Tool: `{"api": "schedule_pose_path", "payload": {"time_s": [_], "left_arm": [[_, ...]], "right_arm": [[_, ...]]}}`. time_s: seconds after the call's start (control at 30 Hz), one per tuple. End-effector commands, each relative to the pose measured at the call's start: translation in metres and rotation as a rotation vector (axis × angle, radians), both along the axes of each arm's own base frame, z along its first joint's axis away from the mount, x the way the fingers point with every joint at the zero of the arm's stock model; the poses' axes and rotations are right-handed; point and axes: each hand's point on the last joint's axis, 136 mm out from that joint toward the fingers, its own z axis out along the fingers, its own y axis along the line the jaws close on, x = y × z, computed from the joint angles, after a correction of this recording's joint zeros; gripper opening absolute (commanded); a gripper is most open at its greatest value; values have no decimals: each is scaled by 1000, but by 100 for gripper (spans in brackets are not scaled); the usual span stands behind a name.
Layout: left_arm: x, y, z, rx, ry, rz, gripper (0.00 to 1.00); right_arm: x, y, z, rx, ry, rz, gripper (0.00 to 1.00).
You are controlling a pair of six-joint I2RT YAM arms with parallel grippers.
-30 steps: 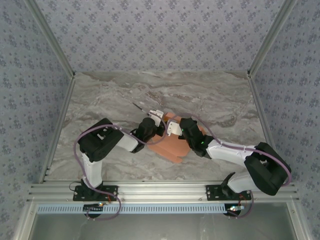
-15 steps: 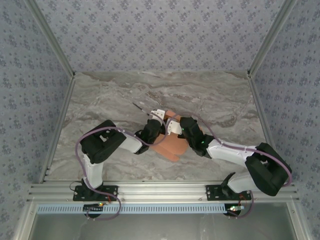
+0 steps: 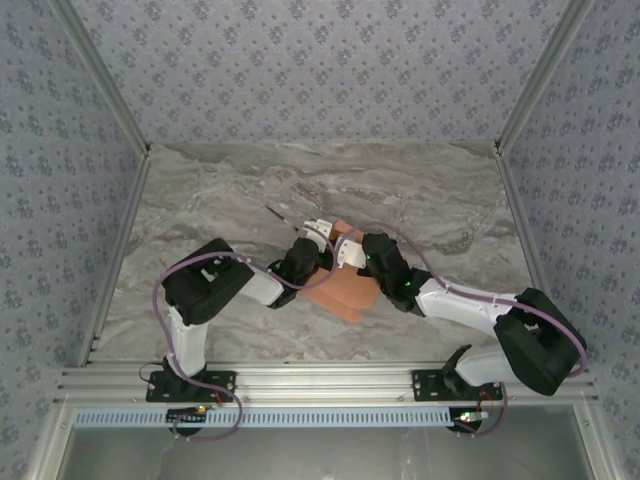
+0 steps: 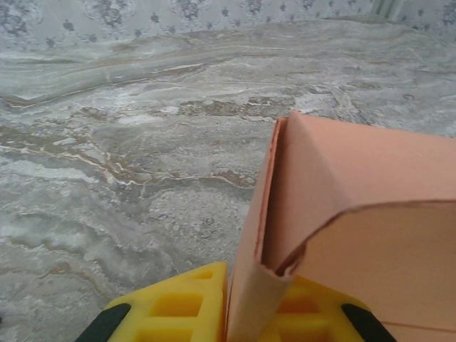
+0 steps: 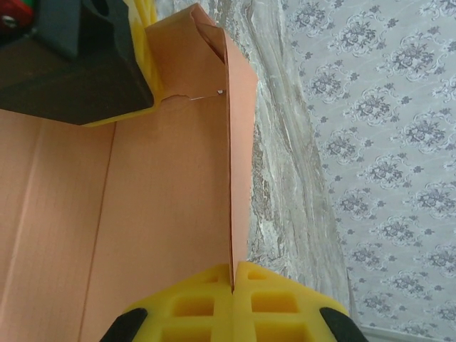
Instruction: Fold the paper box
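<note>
Closing of the left gripper is the fresh change: its yellow pads now sit narrow, clamped on a doubled-over flap of the paper box, where a second ago the jaws stood wider and the arm hung just off the box's left edge. The left arm has come in against that edge, and the orange area showing from above is smaller than before, so the sheet is drawing up into a corner. The right gripper has not shifted; it stays pinched shut on the thin top edge of a raised wall at the box's back side. The box lies on the marble table, between the two wrists, one panel flat, two walls standing and meeting at a creased corner near the left pads. Judgement: both walls now held, the corner fold is under way but not locked; tabs are not visible, so seating cannot be confirmed. Risk: the clamped flap looks slightly torn at its edge.
</note>
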Motion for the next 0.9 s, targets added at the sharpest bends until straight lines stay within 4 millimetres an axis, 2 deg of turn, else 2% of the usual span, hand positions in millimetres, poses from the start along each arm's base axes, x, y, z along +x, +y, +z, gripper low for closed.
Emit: {"api": "schedule_pose_path", "payload": {"time_s": [0.0, 0.37, 0.67, 0.87], "left_arm": [[2, -4, 6, -12, -36, -49, 12], [7, 5, 13, -28, -14, 20, 7], [-4, 12, 10, 4, 13, 2, 2], [-8, 19, 11, 31, 21, 7, 0]], "right_arm": [[-16, 2, -20, 7, 96, 37, 0], [-20, 7, -18, 37, 113, 54, 2], [-18, 7, -5, 120, 114, 15, 25], [-19, 14, 5, 207, 138, 17, 36]]}}
